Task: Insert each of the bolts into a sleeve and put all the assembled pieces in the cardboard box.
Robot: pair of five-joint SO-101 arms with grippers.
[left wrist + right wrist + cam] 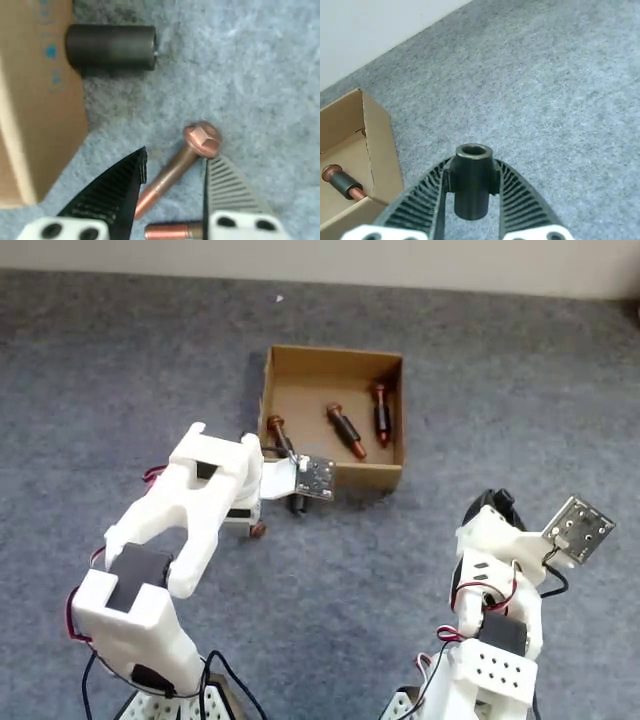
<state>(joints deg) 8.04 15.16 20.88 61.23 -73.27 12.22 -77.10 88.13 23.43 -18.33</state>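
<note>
Sleeve (110,47) beside cardboard box (35,115), bolt (172,172) near

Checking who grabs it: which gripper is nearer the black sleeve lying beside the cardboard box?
Left. The left gripper is down over the bolt near that sleeve; the right gripper, clamping its own sleeve, sits far off.

At centre left of the high view a loose sleeve (297,504) is half covered by a wrist camera board (315,476), and a copper tip (258,530) cannot be matched to a bolt. In the left wrist view a second bolt (170,231) and the cardboard box (35,125) are cut by the picture's edge, and the lying bolt (180,165) is partly hidden behind a black finger (120,190). In the right wrist view an assembled piece (342,184) lies just inside the picture's edge.
</note>
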